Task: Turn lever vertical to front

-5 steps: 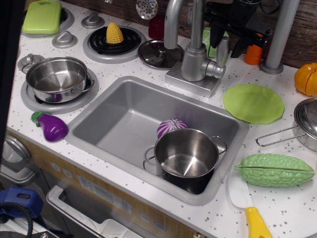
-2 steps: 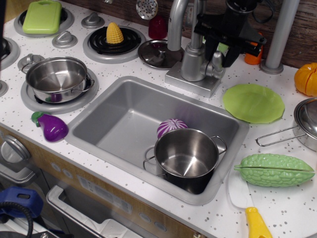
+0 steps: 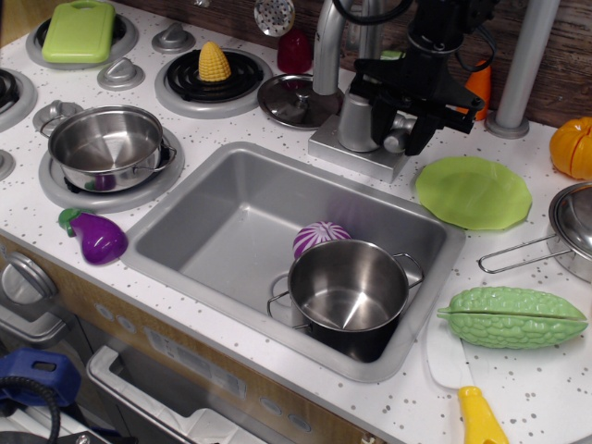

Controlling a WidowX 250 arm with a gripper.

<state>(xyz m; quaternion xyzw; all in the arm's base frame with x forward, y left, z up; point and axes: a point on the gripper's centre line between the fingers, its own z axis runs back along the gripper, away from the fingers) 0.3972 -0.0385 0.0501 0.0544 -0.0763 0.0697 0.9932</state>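
Observation:
The faucet column (image 3: 355, 118) stands on its grey base behind the sink (image 3: 213, 217). The lever (image 3: 400, 140) juts from the column's right side; only its round stub and lowest part show, and the rest is hidden behind my gripper. My black gripper (image 3: 403, 125) has come down from above over the lever. One finger sits to the lever's left (image 3: 377, 109) and one to its right (image 3: 427, 122). The jaws look apart, straddling the lever. I cannot see whether they touch it.
The curved spout (image 3: 324, 42) rises left of the gripper and a thick grey pole (image 3: 523, 65) stands to its right. A green plate (image 3: 474, 191) lies right of the faucet. A steel pot (image 3: 350, 294) and a purple onion (image 3: 319, 236) sit in the sink. A pot lid (image 3: 291, 100) lies left of the faucet.
My gripper has moved down and slightly left, from above and behind the faucet onto the lever, which it now covers. Nothing else has moved.

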